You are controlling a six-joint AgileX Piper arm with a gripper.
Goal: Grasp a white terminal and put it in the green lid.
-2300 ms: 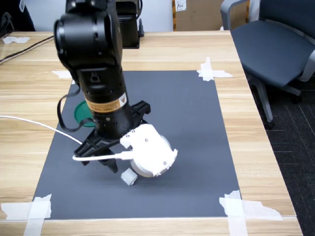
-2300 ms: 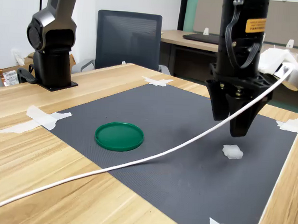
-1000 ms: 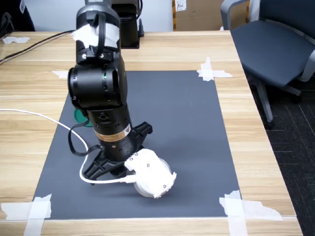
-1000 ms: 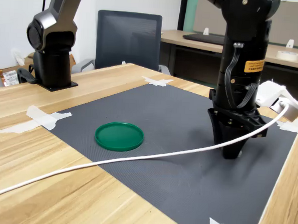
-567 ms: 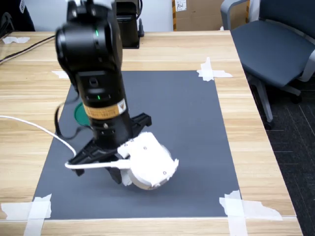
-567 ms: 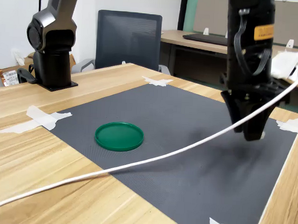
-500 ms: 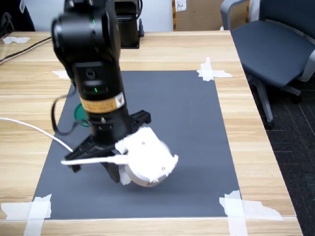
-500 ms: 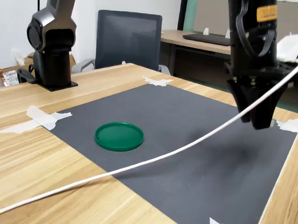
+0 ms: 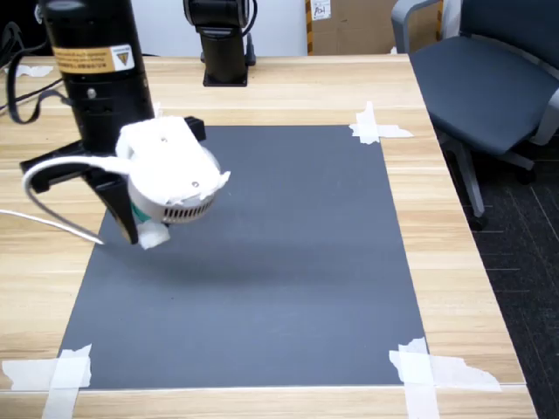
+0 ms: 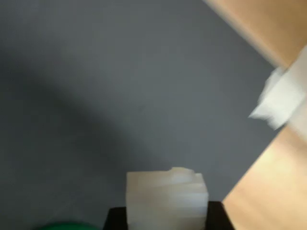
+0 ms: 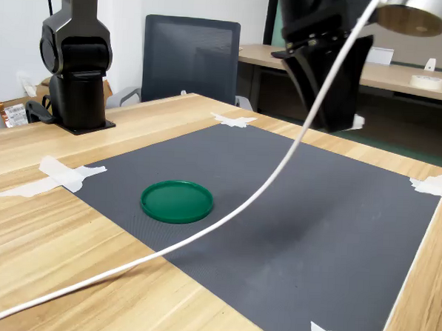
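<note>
The hand is clamped on the white terminal, held in the air above the mat.

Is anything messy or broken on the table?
Nothing looks broken or spilled. The green lid lies flat on the dark mat, and the white terminal is held in the gripper, above the mat.

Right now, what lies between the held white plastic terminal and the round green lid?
In the second exterior view, only the hanging white cable and bare dark mat.
</note>
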